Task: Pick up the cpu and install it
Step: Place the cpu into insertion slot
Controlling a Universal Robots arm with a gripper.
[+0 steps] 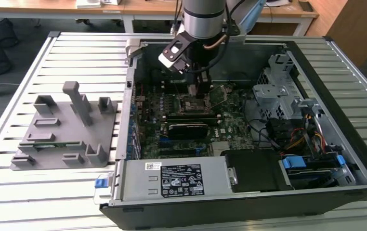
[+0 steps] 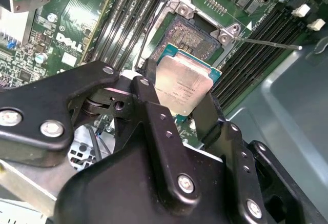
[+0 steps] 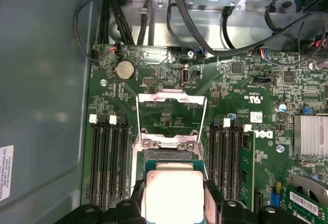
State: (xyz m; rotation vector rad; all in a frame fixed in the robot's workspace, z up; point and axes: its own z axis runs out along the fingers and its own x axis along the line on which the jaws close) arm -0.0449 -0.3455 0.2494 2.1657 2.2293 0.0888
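The cpu (image 2: 182, 86) is a flat square chip with a silvery top, clamped by its edges between my gripper's two black fingers (image 2: 149, 93). My gripper (image 2: 179, 103) is shut on it. The cpu (image 3: 174, 196) hangs just above the motherboard socket (image 2: 197, 37), slightly tilted and not seated. The socket's metal load plate (image 3: 171, 114) is flipped open, and its thin lever (image 2: 271, 43) sticks out to the side. In the exterior view my gripper (image 1: 198, 91) reaches down into the open computer case over the socket (image 1: 196, 102).
The open case (image 1: 337, 53) lies on a slatted metal table (image 1: 81, 53). Memory slots (image 3: 110, 162) flank the socket on both sides, with cables (image 3: 225, 39) and a drive cage (image 1: 277, 82) nearby. A grey plastic holder block (image 1: 64, 130) stands at the exterior view's left.
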